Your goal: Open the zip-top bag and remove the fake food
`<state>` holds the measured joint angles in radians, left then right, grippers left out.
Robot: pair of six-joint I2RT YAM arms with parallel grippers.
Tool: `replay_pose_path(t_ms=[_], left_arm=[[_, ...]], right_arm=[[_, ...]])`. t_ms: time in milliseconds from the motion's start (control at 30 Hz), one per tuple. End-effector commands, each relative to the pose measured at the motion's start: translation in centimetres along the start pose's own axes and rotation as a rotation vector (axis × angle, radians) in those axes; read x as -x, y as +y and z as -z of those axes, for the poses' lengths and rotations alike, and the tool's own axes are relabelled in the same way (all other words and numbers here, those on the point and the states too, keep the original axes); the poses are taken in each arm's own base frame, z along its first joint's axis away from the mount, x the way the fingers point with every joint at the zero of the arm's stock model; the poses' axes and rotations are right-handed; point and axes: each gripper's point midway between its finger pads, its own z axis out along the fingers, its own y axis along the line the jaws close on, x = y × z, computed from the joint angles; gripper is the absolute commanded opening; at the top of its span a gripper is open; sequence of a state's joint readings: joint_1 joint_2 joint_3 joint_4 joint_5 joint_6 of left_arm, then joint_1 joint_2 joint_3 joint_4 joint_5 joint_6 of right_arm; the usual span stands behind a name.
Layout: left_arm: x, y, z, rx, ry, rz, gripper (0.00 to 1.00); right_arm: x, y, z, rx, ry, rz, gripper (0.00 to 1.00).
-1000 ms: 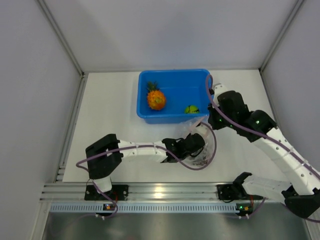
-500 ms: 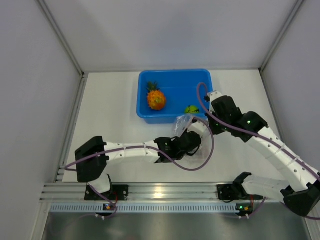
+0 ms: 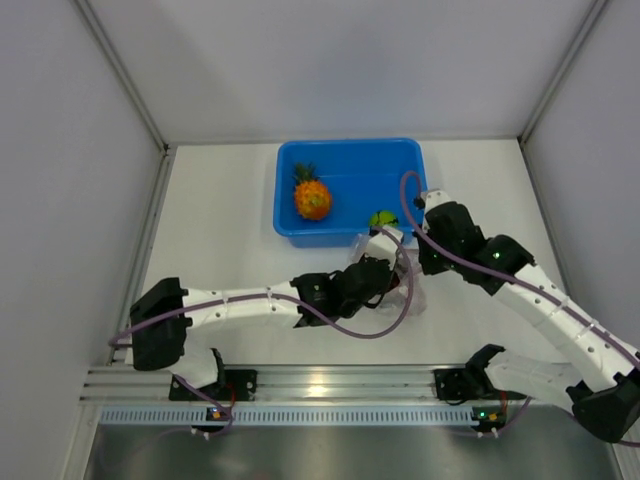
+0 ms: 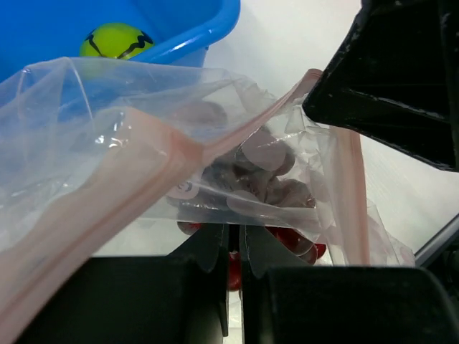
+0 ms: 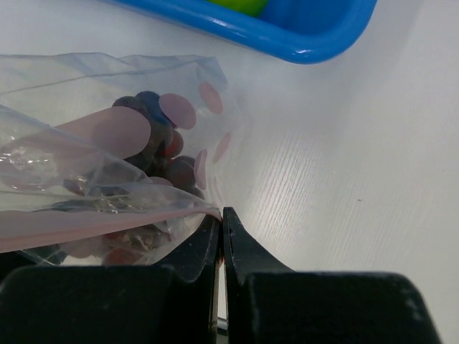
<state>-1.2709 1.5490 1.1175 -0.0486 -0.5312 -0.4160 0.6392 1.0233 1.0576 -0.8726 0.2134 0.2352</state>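
The zip-top bag point(image 3: 400, 275) is held up just in front of the blue tub point(image 3: 350, 160), with its pink zip strip point(image 4: 143, 179) parted. A dark purple grape bunch point(image 4: 251, 179) lies inside it, also seen through the film as the grapes point(image 5: 154, 140). My left gripper point(image 4: 235, 231) is shut on one wall of the bag. My right gripper point(image 5: 221, 218) is shut on the opposite zip edge. In the top view the left gripper point(image 3: 372, 272) and right gripper point(image 3: 408, 258) sit close together at the bag. The orange pineapple point(image 3: 312, 197) and the green fruit point(image 3: 382, 218) lie in the tub.
The tub's near rim point(image 4: 193, 39) is right behind the bag, and the green fruit point(image 4: 115, 41) sits just inside it. White walls close the table in on the left, right and back. Purple cables loop around both wrists.
The left gripper has risen and the right gripper has come down, with the bag still near the tub's front edge. The left arm has stretched out, its elbow swinging left.
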Motion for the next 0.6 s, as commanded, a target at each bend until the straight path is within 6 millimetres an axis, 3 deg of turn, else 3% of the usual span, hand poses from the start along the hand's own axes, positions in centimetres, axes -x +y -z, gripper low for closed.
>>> replay_pose_path(t_ms=[0,367,567], left_arm=[[4.6,-1.3,2.0,-0.081,-0.139,0.108,0.00],[1.3,0.2,2.8,-0.080,-0.074,0.081,0.00],[-2.3,-1.4,2.7,-0.191,0.040,0.034,0.00]], right_arm=[[0.0,-3.8,-0.2,-0.193,-0.011,-0.023,0.00],[3.8,-8.7,2.8,-0.467,-0.089,-0.025,0.00],[6.6,-9.2,4.8,-0.493,-0.193,-0.080,0.00]])
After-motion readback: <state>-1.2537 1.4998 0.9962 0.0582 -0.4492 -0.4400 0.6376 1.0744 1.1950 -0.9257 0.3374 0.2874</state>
